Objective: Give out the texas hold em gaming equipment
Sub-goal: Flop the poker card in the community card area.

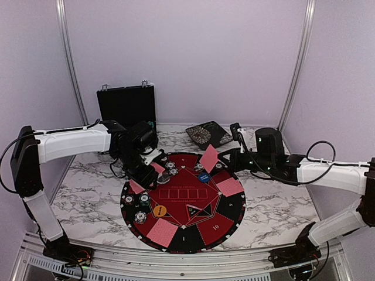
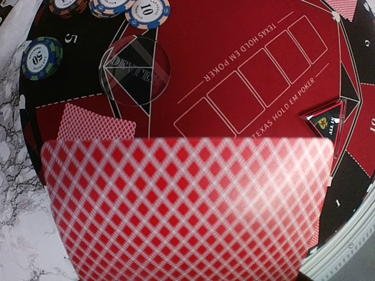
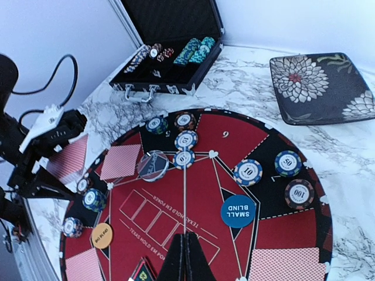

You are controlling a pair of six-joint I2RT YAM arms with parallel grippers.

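Inward over the mat (image 1: 183, 206), left tool (image 1: 153, 171) clamps a card (image 2: 187, 205), right tool (image 3: 184, 249) a second card (image 1: 209, 157).

Soft even light; nearest card (image 2: 187, 211) out of focus.

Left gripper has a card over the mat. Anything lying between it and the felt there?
Yes. One red-backed card already lies on the mat just past the held card, partly hidden by it, with the clear disc beyond. Directly underneath is out of sight.
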